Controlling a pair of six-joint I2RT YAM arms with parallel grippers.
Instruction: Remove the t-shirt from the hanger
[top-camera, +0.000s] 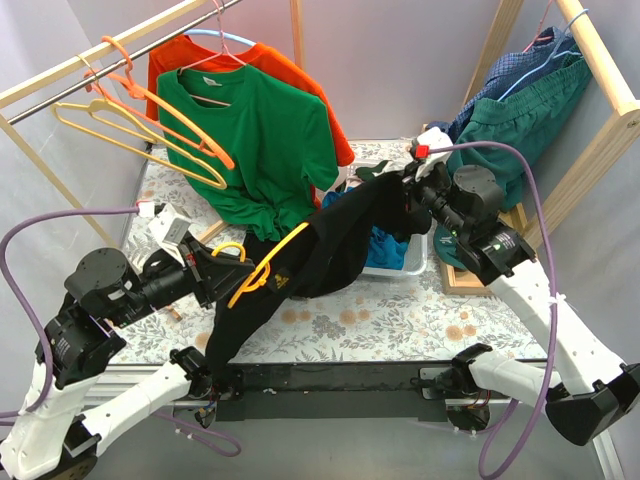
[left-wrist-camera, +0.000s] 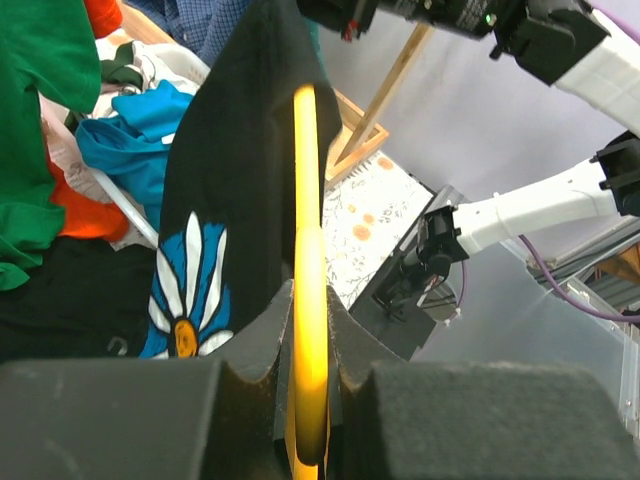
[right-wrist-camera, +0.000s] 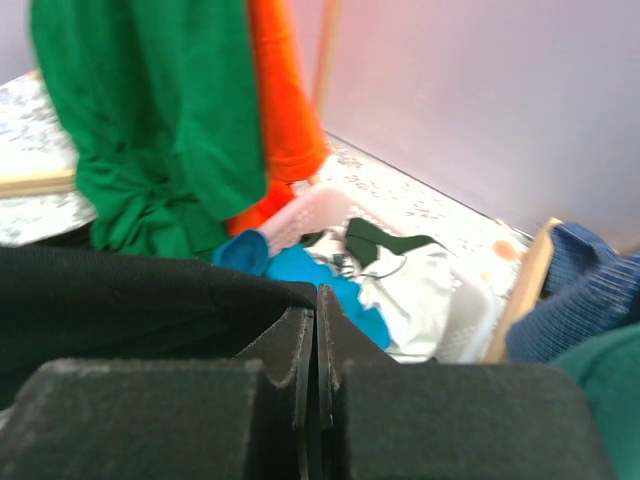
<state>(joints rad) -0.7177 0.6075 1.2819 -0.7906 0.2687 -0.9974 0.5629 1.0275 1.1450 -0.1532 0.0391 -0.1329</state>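
A black t-shirt (top-camera: 340, 240) with a blue-and-white daisy print (left-wrist-camera: 185, 290) hangs stretched over the table on a yellow hanger (top-camera: 265, 270). My left gripper (top-camera: 222, 265) is shut on the hanger's bar (left-wrist-camera: 308, 250), which runs up between its fingers (left-wrist-camera: 310, 320). My right gripper (top-camera: 402, 190) is at the shirt's far end above the basket. In the right wrist view its jaws (right-wrist-camera: 316, 300) are closed together, with the black fabric (right-wrist-camera: 120, 300) pinched at their tips and draped over the left finger.
A white basket (top-camera: 404, 262) holding blue, white and green clothes stands behind the shirt, its rim (right-wrist-camera: 300, 215) just beyond my right fingers. A green t-shirt (top-camera: 260, 130), an orange one (top-camera: 325, 95) and bare hangers (top-camera: 150, 130) hang on the left rail. More clothes (top-camera: 520, 110) hang at right.
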